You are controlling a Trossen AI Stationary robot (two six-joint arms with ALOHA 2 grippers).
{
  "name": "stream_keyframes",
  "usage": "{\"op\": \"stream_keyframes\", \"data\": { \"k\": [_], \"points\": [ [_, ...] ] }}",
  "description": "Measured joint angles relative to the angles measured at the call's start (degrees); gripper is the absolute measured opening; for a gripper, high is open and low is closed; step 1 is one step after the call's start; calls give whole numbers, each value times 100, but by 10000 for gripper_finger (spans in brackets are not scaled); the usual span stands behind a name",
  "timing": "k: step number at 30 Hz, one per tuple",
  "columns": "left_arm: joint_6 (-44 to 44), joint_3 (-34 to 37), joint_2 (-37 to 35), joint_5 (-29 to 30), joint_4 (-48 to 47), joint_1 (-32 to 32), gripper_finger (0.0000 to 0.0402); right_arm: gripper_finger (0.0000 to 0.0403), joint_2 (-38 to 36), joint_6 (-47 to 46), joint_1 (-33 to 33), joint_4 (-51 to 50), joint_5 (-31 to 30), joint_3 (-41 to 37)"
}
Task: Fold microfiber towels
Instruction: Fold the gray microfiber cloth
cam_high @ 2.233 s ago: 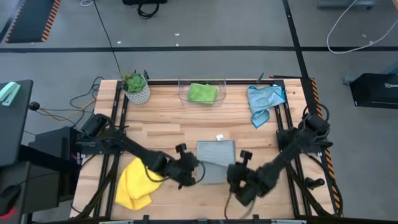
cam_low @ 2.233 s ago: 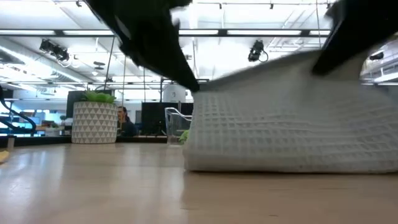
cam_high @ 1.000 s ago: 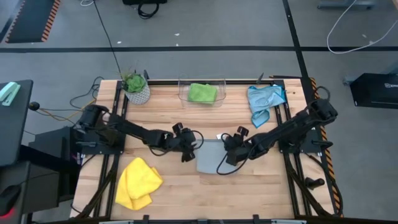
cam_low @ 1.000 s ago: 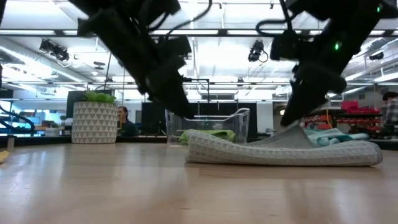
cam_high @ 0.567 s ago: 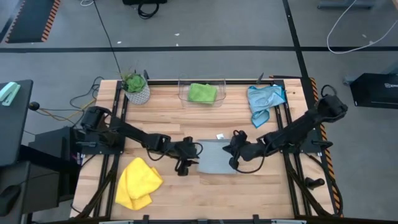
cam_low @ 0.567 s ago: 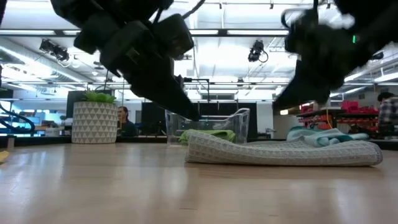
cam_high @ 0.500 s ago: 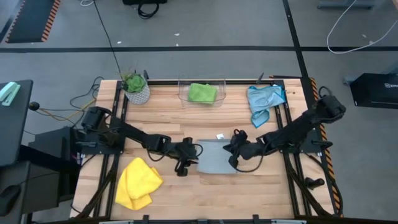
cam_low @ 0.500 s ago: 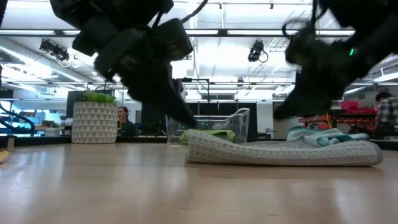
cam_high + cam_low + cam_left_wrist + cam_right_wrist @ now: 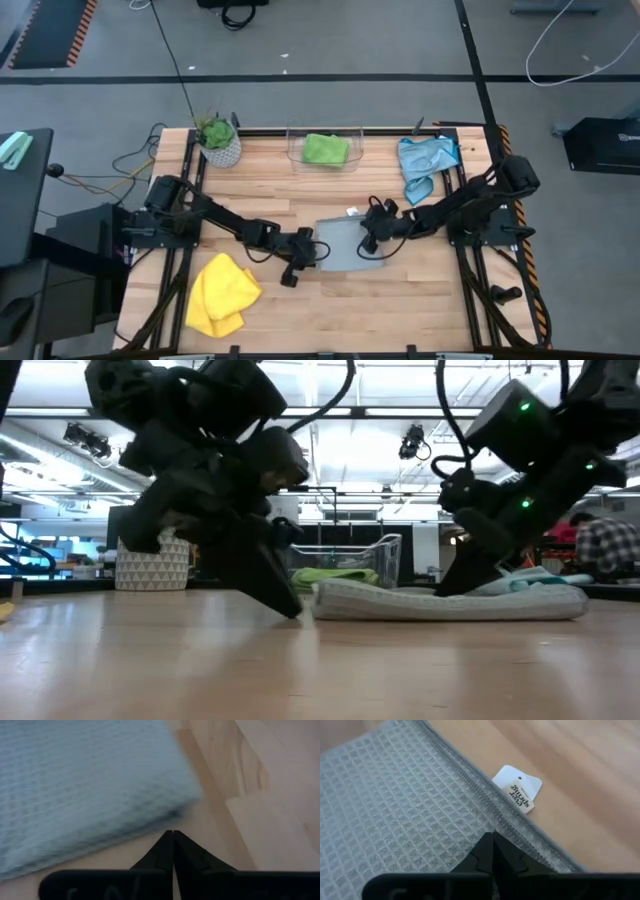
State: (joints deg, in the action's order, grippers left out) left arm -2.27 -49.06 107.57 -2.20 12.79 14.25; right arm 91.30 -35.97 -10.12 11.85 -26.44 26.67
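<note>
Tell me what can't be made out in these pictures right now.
- Low view: the plant and the top of its pot, hidden behind the left gripper.
- Left wrist view: the grey towel is blurred and cut off by the edge.
- Right wrist view: part of the towel is cut off by the edge.

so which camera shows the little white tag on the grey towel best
The right wrist view: the white tag shows clearly, printed side up, lying on the wood at the grey towel's hemmed edge. The high view shows it only as a tiny white speck at the towel's far edge. The low and left wrist views don't show it.
</note>
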Motion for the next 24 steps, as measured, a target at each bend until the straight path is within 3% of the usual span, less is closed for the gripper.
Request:
{"op": "stream_keyframes", "data": {
  "k": [6,10,17,24],
  "points": [
    [-563,20,-881,-16,-1033,-394,7,6,-82,1119,755,170,567,-10],
    [-782,51,-1304,-85,-879,-888,10,9,69,1878,1107,700,1224,-10],
    [-1174,62,-929,-306,-608,-1434,8,7,218,2753,1153,1031,2097,172],
    [-1250,48,-294,-315,-191,-1446,19,22,-49,2860,1002,755,2184,498]
  ]
}}
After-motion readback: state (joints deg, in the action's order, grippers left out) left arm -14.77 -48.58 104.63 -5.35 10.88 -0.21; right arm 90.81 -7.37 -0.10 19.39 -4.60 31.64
